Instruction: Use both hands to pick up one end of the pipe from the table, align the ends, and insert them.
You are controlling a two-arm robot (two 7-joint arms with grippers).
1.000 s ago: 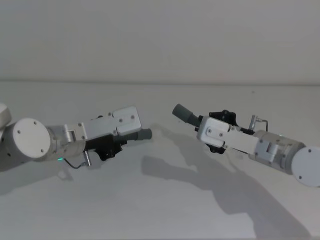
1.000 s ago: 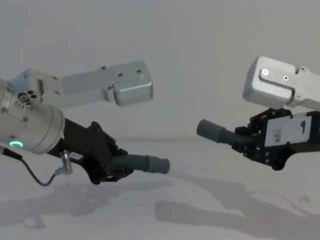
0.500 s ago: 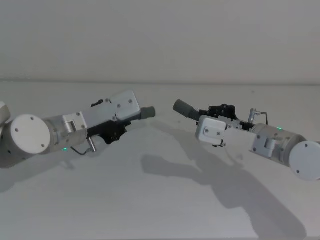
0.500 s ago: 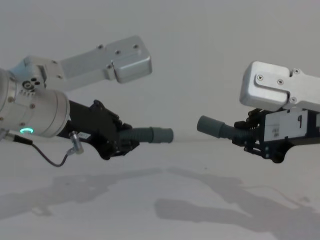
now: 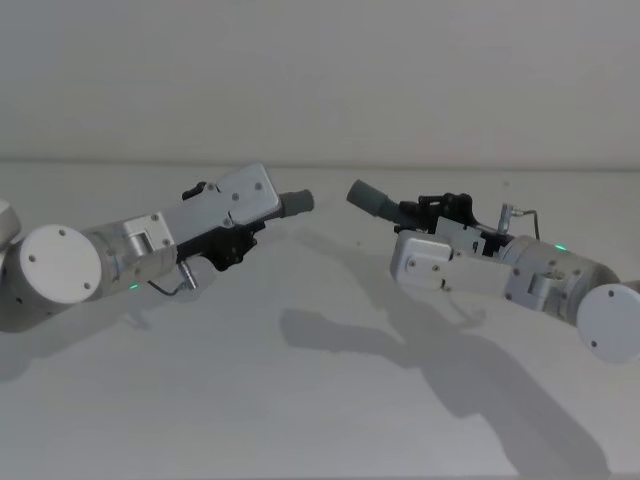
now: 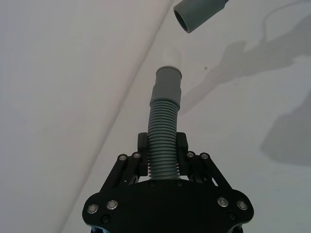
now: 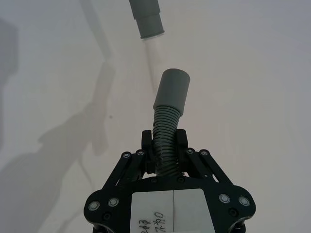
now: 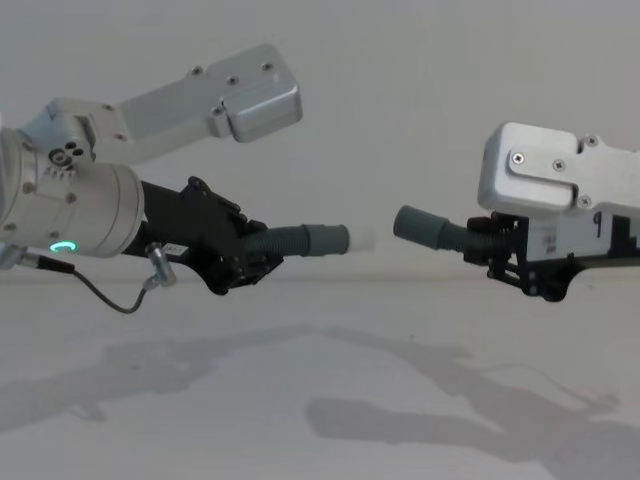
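Head view: hold the dark grey ribbed plastic left hose [image 5: 293, 202] and right hose [image 5: 370, 198] above the matte white tabletop [image 5: 180, 400], apart; chest view: level the higher right cuff [image 8: 418, 226] with the pale-tipped left cuff [image 8: 325, 240]; wrist views: with the fingers of the black two-finger left gripper [image 6: 163, 143] and right gripper [image 7: 164, 141] clamped on ribs, centre, then push.

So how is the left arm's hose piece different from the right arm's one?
The left hose piece ends in a pale whitish tip; the right hose piece ends in a plain grey open mouth. The left one lies about level; the right one tilts up toward its end. Both are dark grey and ribbed, clamped in the left end effector and the right end effector, ends apart.
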